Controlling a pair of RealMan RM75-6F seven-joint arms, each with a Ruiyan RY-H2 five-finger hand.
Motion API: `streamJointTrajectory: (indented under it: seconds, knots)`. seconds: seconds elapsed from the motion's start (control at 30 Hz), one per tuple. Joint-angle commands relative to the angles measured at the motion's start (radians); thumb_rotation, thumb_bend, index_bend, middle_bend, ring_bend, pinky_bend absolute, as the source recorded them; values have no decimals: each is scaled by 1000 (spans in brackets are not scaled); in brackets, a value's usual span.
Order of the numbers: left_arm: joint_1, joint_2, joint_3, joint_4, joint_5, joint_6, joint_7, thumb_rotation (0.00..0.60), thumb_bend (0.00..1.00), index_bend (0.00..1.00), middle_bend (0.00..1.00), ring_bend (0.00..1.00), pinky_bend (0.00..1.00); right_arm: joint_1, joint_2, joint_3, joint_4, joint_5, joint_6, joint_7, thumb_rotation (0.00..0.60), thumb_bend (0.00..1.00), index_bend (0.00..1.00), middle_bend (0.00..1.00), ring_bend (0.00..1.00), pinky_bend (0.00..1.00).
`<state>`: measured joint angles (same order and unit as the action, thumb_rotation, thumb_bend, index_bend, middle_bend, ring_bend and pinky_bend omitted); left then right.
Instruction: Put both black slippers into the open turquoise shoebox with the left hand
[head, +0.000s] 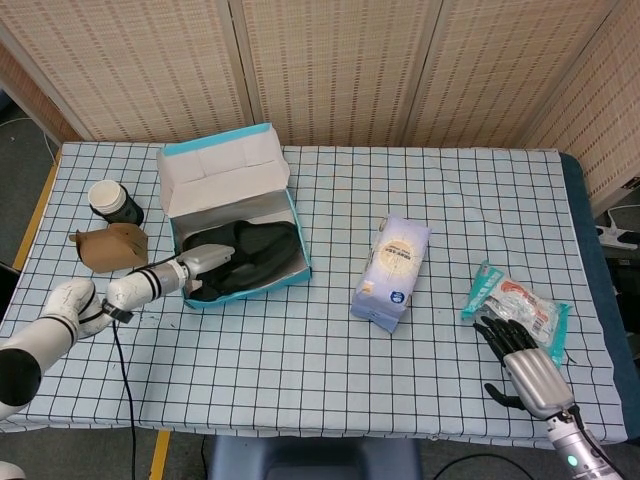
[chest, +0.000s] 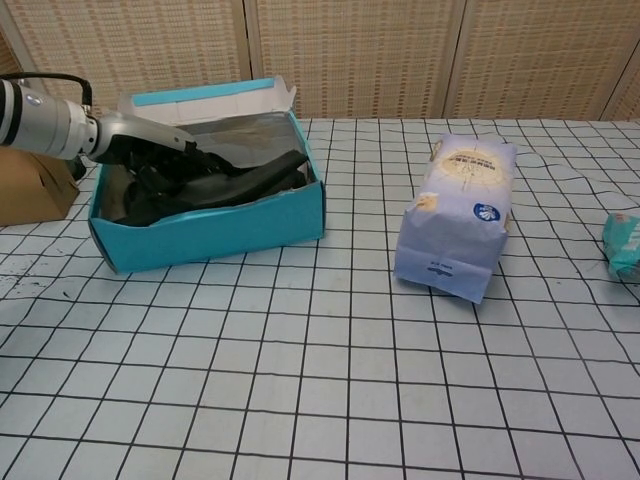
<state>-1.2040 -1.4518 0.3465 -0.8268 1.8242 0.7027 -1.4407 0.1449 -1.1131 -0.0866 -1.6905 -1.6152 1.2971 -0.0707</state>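
Looks like a lab test station: checked tablecloth (head: 320, 350) over a table, woven reed screens (head: 330, 60) behind, trailing cable (head: 122, 385).
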Motion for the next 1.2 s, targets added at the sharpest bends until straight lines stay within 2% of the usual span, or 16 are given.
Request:
streamJointTrajectory:
  seconds: [0.03, 0.27, 0.53, 0.6, 0.67, 0.73, 0.83, 0.97, 1.03, 1.2]
  knots:
    - [-6, -19, 26, 17, 13, -16, -23, 600, 1000, 573, 730, 515, 587, 0, -1, 0, 0, 0, -1, -1, 600, 181, 0, 0, 0, 0]
    - [2, -52, 41, 70, 3, -3, -48, 600, 1000, 574, 731, 493, 559, 0, 0, -1, -1, -1, 0, -2, 600, 180, 0, 0, 0, 0]
    - [10, -58, 34, 90, -22, -10, -22, 600, 985, 562, 692, 388, 411, 1, 1, -2, -1, -1, -2, 0, 600, 180, 0, 0, 0, 0]
    - [13, -58, 31, 92, -28, -13, -10, 600, 953, 519, 627, 373, 358, 1, 2, -3, -1, -2, -3, 2, 600, 180, 0, 0, 0, 0]
    - [23, -54, 21, 92, -42, -7, 16, 600, 898, 448, 487, 349, 333, 1, 2, -3, -1, -4, -1, 2, 600, 181, 0, 0, 0, 0]
    - [43, -36, 0, 77, -62, 40, 24, 600, 813, 311, 276, 252, 315, 0, 2, -4, -3, -6, 1, 3, 600, 181, 0, 0, 0, 0]
    - [67, -21, -27, 62, -84, 89, 38, 600, 669, 141, 105, 133, 266, 0, 2, -6, -3, -10, 2, 4, 600, 181, 0, 0, 0, 0]
    - [87, -1, -51, 36, -104, 126, 29, 600, 537, 8, 8, 47, 214, -2, 4, -7, -5, -14, 9, 5, 600, 181, 0, 0, 0, 0]
    - [93, 9, -55, 25, -103, 144, 14, 600, 502, 0, 0, 8, 195, -3, 5, -7, -5, -15, 10, 6, 600, 181, 0, 0, 0, 0]
    - [97, 16, -54, 22, -94, 147, 11, 600, 459, 0, 0, 0, 151, -3, 5, -8, -5, -18, 10, 6, 600, 181, 0, 0, 0, 0]
